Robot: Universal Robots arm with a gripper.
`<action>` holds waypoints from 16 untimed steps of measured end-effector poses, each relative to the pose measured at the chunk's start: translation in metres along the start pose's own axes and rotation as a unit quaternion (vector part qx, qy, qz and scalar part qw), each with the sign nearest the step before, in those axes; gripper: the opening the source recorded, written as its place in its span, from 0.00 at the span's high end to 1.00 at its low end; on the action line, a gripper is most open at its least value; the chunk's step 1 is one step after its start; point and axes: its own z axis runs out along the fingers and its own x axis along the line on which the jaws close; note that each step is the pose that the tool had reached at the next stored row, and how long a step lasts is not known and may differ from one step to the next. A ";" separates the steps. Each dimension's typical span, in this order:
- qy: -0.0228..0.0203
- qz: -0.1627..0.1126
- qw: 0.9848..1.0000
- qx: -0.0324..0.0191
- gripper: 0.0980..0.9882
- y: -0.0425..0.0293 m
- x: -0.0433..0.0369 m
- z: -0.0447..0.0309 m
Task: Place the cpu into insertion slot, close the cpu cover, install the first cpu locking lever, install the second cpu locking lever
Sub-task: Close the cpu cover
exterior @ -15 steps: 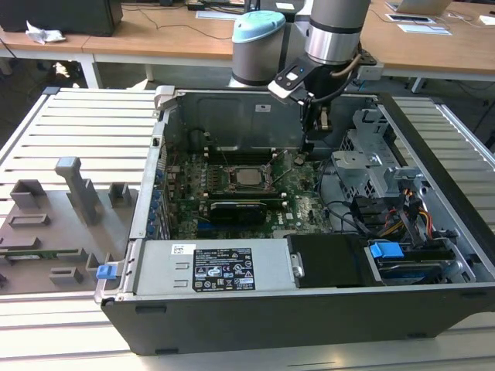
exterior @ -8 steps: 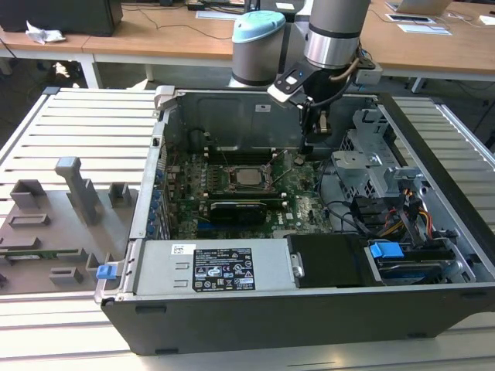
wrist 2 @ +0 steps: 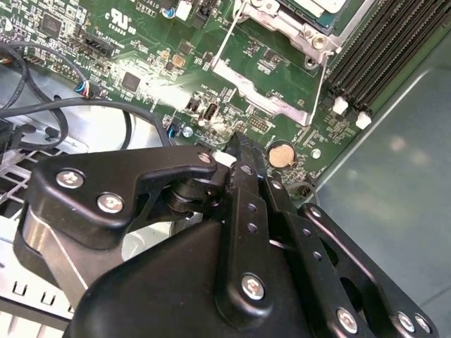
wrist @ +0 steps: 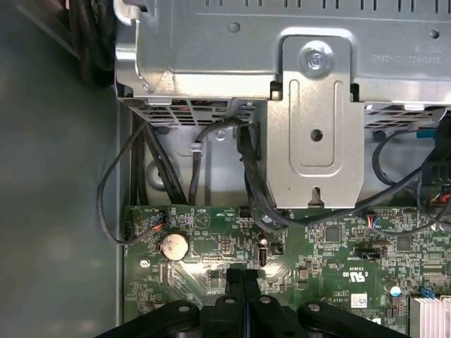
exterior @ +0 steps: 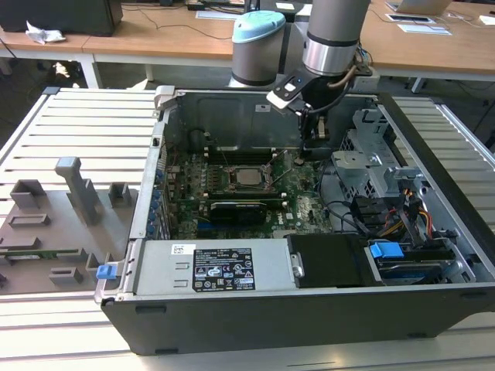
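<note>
Looking into the open computer case on the slatted counter, I have the arm reaching down from the far side. Its jaws are clenched together on nothing. Both wrist views show the black fingertips meeting with only a hairline seam between them.

They hang low over the green motherboard, near the coin cell battery, to the exterior view's right of the socket and close to the silver drive cage. I can't tell whether the tips touch the board.

The cpu sits flat inside the insertion slot, silvery top up, well apart from the jaws. The cpu cover shows as a metal frame edge around the chip in the second wrist view (fully down or not, I can't tell). Two thin wire locking levers run beside the socket's sides there, and whether they are latched is not clear. The black memory slots lie just past the socket.

The power supply fills the near left of the case in the exterior view. A grey fixture tray lies on the counter at the exterior view's left.
</note>
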 end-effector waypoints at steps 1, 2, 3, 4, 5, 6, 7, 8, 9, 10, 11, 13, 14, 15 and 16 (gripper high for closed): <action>0.000 0.000 1.000 0.000 0.99 -0.0002 0.0000 0.0009; 0.000 0.000 1.000 0.000 0.99 -0.0003 0.0001 0.0017; 0.000 0.000 1.000 0.000 0.99 -0.0005 0.0001 0.0030; 0.000 0.000 1.000 0.000 0.99 -0.0007 0.0002 0.0041; 0.000 0.000 1.000 0.000 0.99 -0.0007 0.0002 0.0049; 0.000 0.000 1.000 0.000 0.99 -0.0007 0.0002 0.0057; 0.000 0.000 1.000 0.000 0.99 -0.0008 0.0003 0.0072; 0.000 0.000 1.000 0.000 0.99 -0.0008 0.0003 0.0081; 0.000 0.000 1.000 0.000 0.99 -0.0008 0.0003 0.0088; 0.000 0.000 1.000 0.000 0.99 -0.0008 0.0004 0.0096; 0.000 0.000 1.000 0.000 0.99 -0.0008 0.0004 0.0103; 0.000 0.000 1.000 0.000 0.99 -0.0009 0.0005 0.0132; 0.000 0.000 1.000 0.000 0.99 -0.0009 0.0006 0.0143; 0.000 0.000 1.000 0.000 0.99 -0.0009 0.0006 0.0150; 0.000 0.000 1.000 0.000 0.99 -0.0009 0.0007 0.0175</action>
